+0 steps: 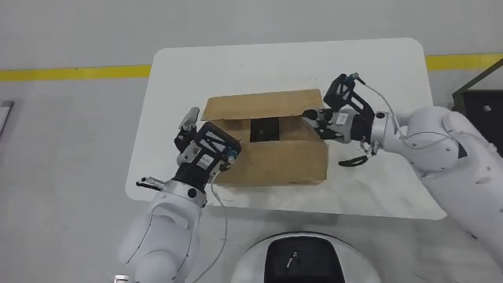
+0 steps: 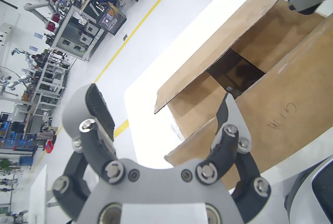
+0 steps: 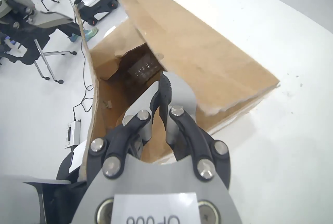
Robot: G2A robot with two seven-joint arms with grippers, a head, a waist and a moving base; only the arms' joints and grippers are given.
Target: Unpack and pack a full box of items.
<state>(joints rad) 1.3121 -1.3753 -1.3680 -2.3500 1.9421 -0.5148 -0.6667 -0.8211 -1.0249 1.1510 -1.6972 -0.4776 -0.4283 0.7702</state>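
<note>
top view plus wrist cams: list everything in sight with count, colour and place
brown cardboard box: one, brown, mid-table, top flaps partly open
dark contents: count unclear, dark, inside the box
white rounded table: one, white, under the box
yellow floor line: one, yellow, beyond the table
left pincer: one, grey and black, open, box's left near corner
right pincer: one, grey and black, shut, box's right end

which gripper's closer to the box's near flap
Left gripper, open at one corner of the near flap. Right gripper is at the opposite box end, beside the far flap.
</note>
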